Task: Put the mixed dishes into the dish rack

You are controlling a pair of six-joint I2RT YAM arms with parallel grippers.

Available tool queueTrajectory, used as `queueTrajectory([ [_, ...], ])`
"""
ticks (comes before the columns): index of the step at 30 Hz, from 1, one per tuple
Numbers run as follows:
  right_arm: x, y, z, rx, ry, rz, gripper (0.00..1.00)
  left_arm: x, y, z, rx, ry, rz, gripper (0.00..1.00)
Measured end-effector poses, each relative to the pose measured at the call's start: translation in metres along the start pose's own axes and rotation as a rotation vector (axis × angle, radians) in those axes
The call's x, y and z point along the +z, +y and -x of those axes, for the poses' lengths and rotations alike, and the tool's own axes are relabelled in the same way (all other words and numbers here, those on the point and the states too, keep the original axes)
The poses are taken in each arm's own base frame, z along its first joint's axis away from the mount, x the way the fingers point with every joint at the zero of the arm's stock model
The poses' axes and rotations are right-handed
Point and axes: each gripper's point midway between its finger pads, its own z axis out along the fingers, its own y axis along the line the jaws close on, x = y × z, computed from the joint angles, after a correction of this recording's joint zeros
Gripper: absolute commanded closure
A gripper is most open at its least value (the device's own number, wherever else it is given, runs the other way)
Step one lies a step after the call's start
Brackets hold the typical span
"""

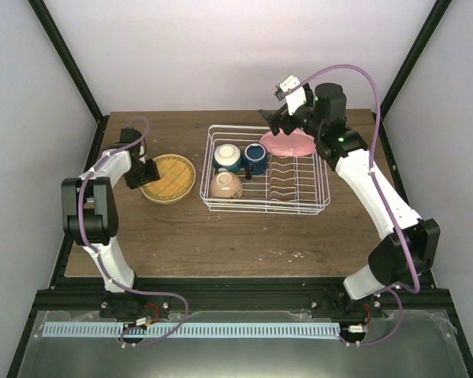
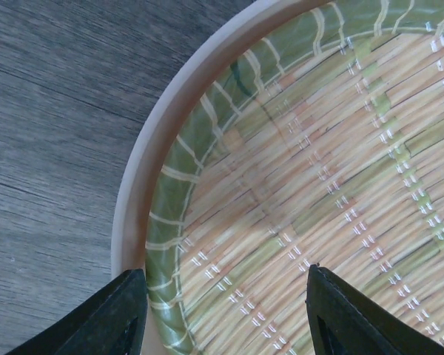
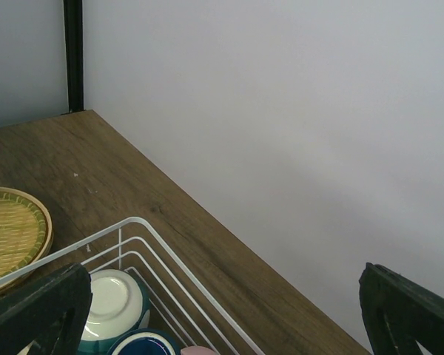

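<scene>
Clearance from above: I see the left gripper (image 1: 147, 175) low at the rim of the tan-yellow plate (image 1: 172, 176), which lies just ahead of it. Bare table (image 1: 221, 236) stays open behind it, and the dish rack (image 1: 299, 193) stands apart beyond the plate. The right gripper (image 1: 273, 120) hangs over the rack's back edge, and the pink plate (image 1: 292, 144) lies tilted in the rack well below it; they do not touch. The white-and-blue bowl (image 1: 226, 156), dark blue mug (image 1: 256, 157) and cream bowl (image 1: 225, 185) sit in the rack off to that gripper's left.

Left wrist camera: my fingers (image 2: 96, 318) stand partly apart and straddle the plate's rim, one outside over the wood, one over the weave. Only their tips show, and I cannot judge their height above the plate.

Right wrist camera: jaws wide, nothing between them. The wall (image 3: 281, 148) is close ahead, the rack's corner below. The pink plate is only a sliver at the bottom edge.
</scene>
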Motion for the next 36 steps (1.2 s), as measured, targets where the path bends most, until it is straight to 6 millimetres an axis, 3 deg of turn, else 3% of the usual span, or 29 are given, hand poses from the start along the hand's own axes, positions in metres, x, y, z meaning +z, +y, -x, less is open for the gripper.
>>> queueTrajectory([
  [13,0.007,0.001,-0.01,-0.003,0.026,0.004,0.0,0.015,0.002,0.001,0.01,0.006,0.02,0.4],
  [15,0.007,0.001,-0.011,-0.003,0.029,0.003,0.0,0.015,0.002,0.002,0.01,0.004,0.021,0.46],
  [20,0.008,0.0,-0.012,-0.003,0.032,0.0,0.0,0.017,0.004,0.004,0.007,-0.003,0.028,0.79],
  [23,0.009,0.0,-0.014,-0.005,0.039,-0.001,0.0,0.015,0.002,0.011,-0.003,-0.023,0.012,0.89],
  [29,0.013,0.001,-0.021,-0.004,0.055,0.005,0.0,0.011,0.001,0.012,0.002,-0.031,0.009,0.98],
  [36,0.018,0.002,-0.027,0.0,0.07,0.011,0.0,0.01,0.001,0.011,0.005,-0.027,0.011,1.0],
])
